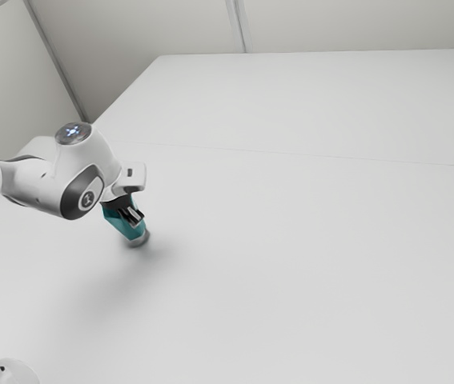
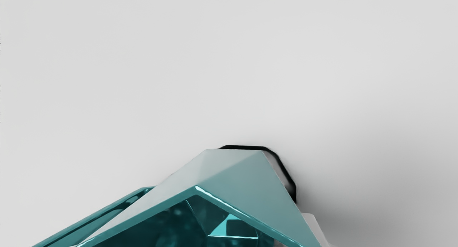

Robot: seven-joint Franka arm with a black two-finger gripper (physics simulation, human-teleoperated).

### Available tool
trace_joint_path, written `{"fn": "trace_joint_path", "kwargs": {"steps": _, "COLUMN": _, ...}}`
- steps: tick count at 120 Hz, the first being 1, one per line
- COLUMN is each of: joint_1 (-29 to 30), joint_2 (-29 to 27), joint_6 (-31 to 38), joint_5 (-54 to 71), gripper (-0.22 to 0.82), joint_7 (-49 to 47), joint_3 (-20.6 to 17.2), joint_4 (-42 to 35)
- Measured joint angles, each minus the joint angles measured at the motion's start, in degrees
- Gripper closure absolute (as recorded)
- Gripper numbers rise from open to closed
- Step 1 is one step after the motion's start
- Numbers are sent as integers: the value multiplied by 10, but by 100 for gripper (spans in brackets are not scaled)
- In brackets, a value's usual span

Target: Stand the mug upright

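In the exterior view, the gripper [image 1: 133,214] is at the upper part of the teal faceted mug [image 1: 136,231], below the arm's hand. The mug leans, its mouth end toward the exterior view's upper left and its grey base at the lower right, low over or on the table; contact is unclear. In the wrist view, the mug [image 2: 236,179] has its open mouth toward the camera, its dark-edged base at the far end and a teal handle [image 2: 118,211] along one side. The gripper's hold on the mug is hidden.
The white table [image 1: 307,264] extends around the mug, with a soft shadow beside it. Another white surface [image 1: 307,104] lies beyond a thin seam, with pale walls behind. A white rounded robot part [image 1: 9,374] shows at the exterior view's lower left.
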Motion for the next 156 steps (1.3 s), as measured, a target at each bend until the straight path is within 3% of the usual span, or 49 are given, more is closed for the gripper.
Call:
{"fn": "trace_joint_path", "kwargs": {"steps": 52, "joint_1": 8, "joint_2": 7, "joint_6": 9, "joint_5": -1, "gripper": 77, "joint_7": -10, "joint_3": 0, "joint_4": -7}}
{"fn": "trace_joint_path", "kwargs": {"steps": 156, "joint_1": 25, "joint_2": 3, "joint_6": -4, "joint_5": -19, "gripper": 52, "joint_7": -10, "joint_3": 3, "joint_4": -5}}
